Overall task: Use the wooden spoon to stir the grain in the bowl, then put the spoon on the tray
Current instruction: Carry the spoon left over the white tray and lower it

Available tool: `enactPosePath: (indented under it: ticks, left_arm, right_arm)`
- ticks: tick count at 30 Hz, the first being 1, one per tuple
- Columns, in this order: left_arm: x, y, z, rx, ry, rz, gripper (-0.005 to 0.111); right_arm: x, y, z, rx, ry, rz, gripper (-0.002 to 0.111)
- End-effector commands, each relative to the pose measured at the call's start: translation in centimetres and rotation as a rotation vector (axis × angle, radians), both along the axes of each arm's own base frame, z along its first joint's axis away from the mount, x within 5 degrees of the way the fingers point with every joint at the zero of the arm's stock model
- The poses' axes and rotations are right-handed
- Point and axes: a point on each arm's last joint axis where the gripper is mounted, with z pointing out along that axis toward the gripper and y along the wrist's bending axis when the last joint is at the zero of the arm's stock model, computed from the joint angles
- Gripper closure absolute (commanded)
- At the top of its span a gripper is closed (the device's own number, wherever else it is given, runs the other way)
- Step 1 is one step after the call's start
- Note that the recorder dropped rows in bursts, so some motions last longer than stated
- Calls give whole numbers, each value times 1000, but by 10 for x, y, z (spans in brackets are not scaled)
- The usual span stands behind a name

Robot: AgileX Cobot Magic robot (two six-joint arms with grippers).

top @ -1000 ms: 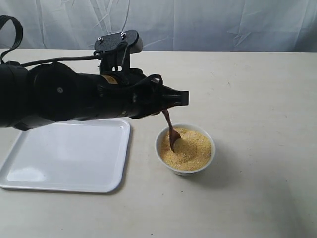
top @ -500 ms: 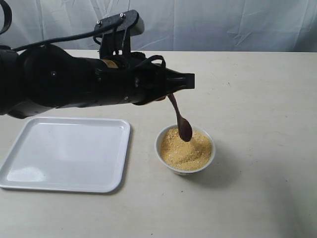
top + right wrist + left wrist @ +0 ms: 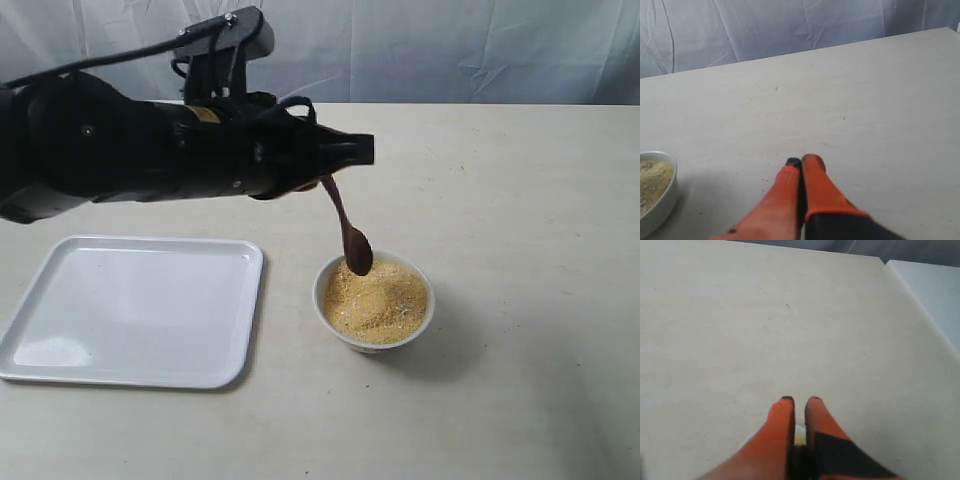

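Note:
My left gripper (image 3: 350,156) hangs above the table, shut on the handle of the dark wooden spoon (image 3: 347,228). The spoon slants down, its oval end just over the far-left rim of the small white bowl (image 3: 385,343). Golden grain (image 3: 382,298) fills the bowl in a mound. In the left wrist view the left gripper (image 3: 799,401) shows orange fingers (image 3: 779,426) almost together, with a sliver of grain (image 3: 799,440) between them. The white tray (image 3: 130,310) lies flat to the left of the bowl. My right gripper (image 3: 802,161) is shut on nothing, well above the table, off to the right of the bowl (image 3: 661,200).
The black left arm (image 3: 120,150) stretches over the tray's far edge. A pale blue cloth backdrop (image 3: 450,50) hangs behind the table's far edge. The right wrist view shows bare tabletop (image 3: 865,100) beyond the right gripper.
The spoon has come up out of the grain, swung right, then drifted back toward the bowl's far-left rim. The left arm has risen. The grain's surface has changed shape.

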Motion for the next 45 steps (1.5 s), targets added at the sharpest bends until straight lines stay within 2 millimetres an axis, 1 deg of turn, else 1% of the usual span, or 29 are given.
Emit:
enactPosePath:
  ticks: [1,4,5,9,10,11,12,13,15,16,17,19,22,25,28,30,31,33,35,40,43,45]
  left_arm:
    - [6,28,9,-35,43,68,107]
    - [10,54,5,-47,110,129,107]
    - [10,73,0,-43,150,168,107]
    - [11,109,-11,-14,202,233,107]
    - [10,123,-17,-13,218,247,107]
    - [10,130,-18,-29,229,252,107]
    - [11,141,-18,-99,243,271,107]
    - [11,146,-18,-129,216,249,107]
    - [12,152,-14,-250,152,225,107]
    - [11,154,-17,-239,106,196,107]
    - [10,156,-19,-230,103,193,107]
    - [7,167,-32,-201,136,259,107]
    - [0,193,-53,-198,210,394,107]
    - [-5,209,-63,-199,239,463,107]
    - [-10,221,-71,-213,266,519,107]
    - [-13,225,-73,-250,292,547,107]
    - [-14,228,-74,-305,325,581,107]
    - [-14,228,-74,-358,361,606,107]
    - [-13,228,-79,-385,408,631,107]
    - [-5,227,-115,-383,581,633,107]
    - [-4,228,-132,-366,651,654,106]
    - [-4,228,-135,-362,663,654,102]
  right_arm:
    - [0,0,-1,-6,-11,-6,108]
    - [0,0,-1,-4,-11,-7,108]
    - [0,0,-1,-4,-11,-7,108]
    - [0,0,-1,-4,-11,-7,108]
    - [0,0,-1,-4,-11,-7,108]
    - [0,0,-1,-4,-11,-7,108]
    - [0,0,-1,-4,-11,-7,108]
    - [0,0,0,-4,-13,-7,108]
    - [0,0,0,-4,-13,-6,108]
    - [0,0,0,-4,-13,-6,108]
    - [0,0,0,-4,-13,-6,108]
    - [0,0,0,-4,-13,-6,108]
    - [0,0,0,-4,-13,-6,108]
    - [0,0,0,-2,-13,-7,108]
    - [0,0,-1,-2,-11,-7,108]
    - [0,0,0,-4,-11,-6,108]
    - [0,0,0,-4,-11,-6,108]
    - [0,0,0,-4,-11,-6,108]
    - [0,0,0,-4,-11,-6,108]
    - [0,0,0,-4,-14,-6,108]
    - [0,0,0,-4,-14,-6,108]
    - [0,0,0,-4,-14,-6,108]
